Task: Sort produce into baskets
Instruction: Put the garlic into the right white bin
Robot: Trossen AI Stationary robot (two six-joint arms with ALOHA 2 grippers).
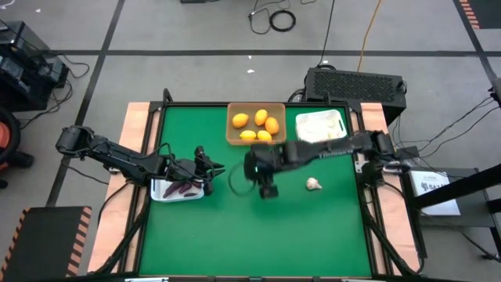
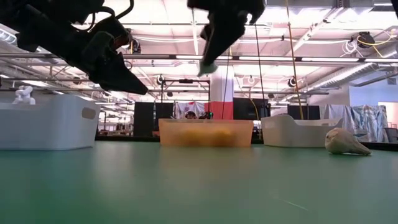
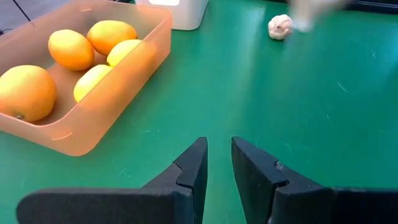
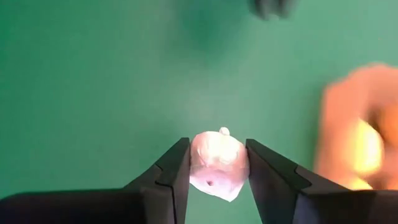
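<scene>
My right gripper (image 1: 264, 178) is over the middle of the green table, shut on a whitish garlic bulb (image 4: 214, 165) held high above the table, as the low view (image 2: 208, 65) shows. My left gripper (image 1: 213, 167) hovers by the right edge of the near-left white basket (image 1: 160, 192), which holds dark purple pieces (image 1: 182, 186). Its fingers (image 3: 196, 165) stand a little apart with nothing between them. A second garlic bulb (image 1: 313, 184) lies on the table to the right. Orange and yellow fruits (image 1: 256, 124) lie in the tan basket (image 1: 232, 135). My right gripper pinches the garlic bulb by its two opposite sides (image 4: 194, 163) between its two fingers. The fingers come from above, pointing down. The bulb is lifted clear of the table, its small tip (image 4: 224, 131) pointing past the fingertips.
A white basket (image 1: 301, 124) with whitish bulbs stands at the far right, next to the tan basket. A black box (image 1: 356, 82) sits behind the table's far edge. Bare green table lies toward the near edge (image 1: 250, 243).
</scene>
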